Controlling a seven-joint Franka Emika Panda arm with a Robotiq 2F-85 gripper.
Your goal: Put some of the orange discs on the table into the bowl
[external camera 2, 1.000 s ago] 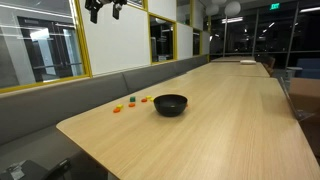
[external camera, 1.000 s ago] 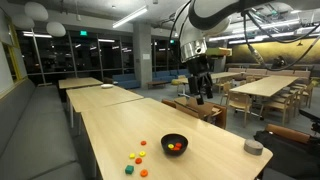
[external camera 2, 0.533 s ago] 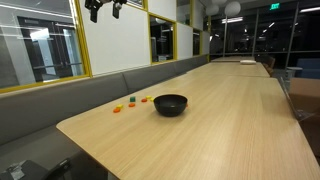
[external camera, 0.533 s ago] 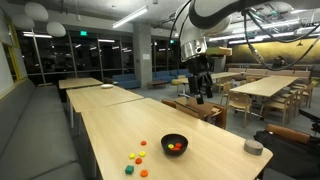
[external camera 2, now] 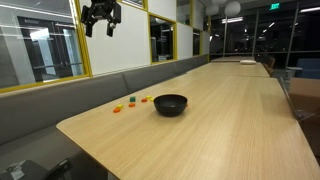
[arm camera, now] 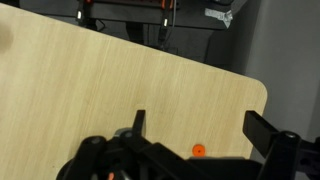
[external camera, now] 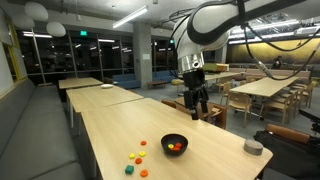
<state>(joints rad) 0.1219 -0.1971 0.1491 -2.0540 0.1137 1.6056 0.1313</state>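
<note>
Several small orange discs point(external camera: 141, 150) lie on the light-wood table point(external camera: 110, 125) beside the black bowl point(external camera: 174, 144); something orange shows inside the bowl. In the exterior view from the table's end, the orange discs point(external camera 2: 146, 99) lie left of the bowl point(external camera 2: 170, 104) on the table point(external camera 2: 220, 120). My gripper point(external camera: 197, 112) hangs open and empty, high above the table and well away from the discs; it also shows near the ceiling line, gripper point(external camera 2: 99, 29). In the wrist view the open gripper point(arm camera: 200, 126) frames one orange disc point(arm camera: 198, 151) on the table point(arm camera: 110, 80) far below.
A yellow piece point(external camera: 131, 157) and a green piece point(external camera: 128, 170) lie among the discs. A small grey round object point(external camera: 253, 147) sits near the table's edge. A bench point(external camera 2: 60, 115) runs along one side; more tables and chairs point(external camera: 262, 92) stand behind.
The arm has come down and swung a little toward the discs' end of the table. The jaws stay open. Nothing on the table has moved.
</note>
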